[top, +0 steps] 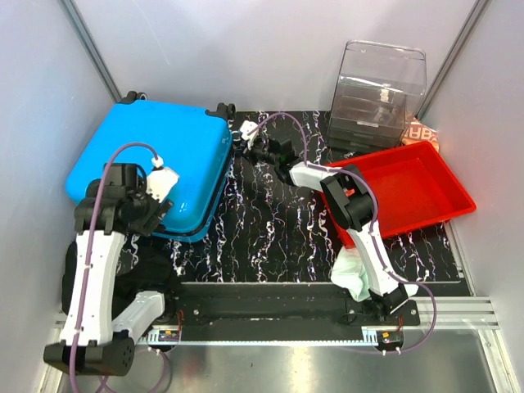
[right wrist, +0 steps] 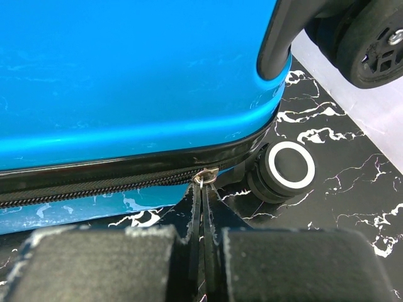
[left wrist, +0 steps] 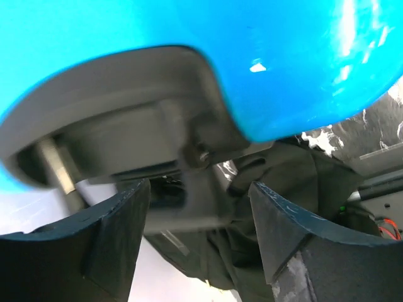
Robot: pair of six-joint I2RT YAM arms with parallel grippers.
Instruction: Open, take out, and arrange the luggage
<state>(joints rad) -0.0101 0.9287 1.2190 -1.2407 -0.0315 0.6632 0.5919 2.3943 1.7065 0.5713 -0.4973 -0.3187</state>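
My right gripper pinches the zipper pull on the luggage, its tab hidden in the jaws. My left gripper is spread beside the luggage's blurred grey recess.

1. In the top view the left arm hides the near corner of the bright blue hard-shell suitcase.
2. In the left wrist view its grey recessed part is blurred.
3. The lower end of the thin metal zipper pull is hidden between the fingers of the right gripper.
4. The orange printed object behind the red plastic tray is mostly covered, and only a few of its large letters show.
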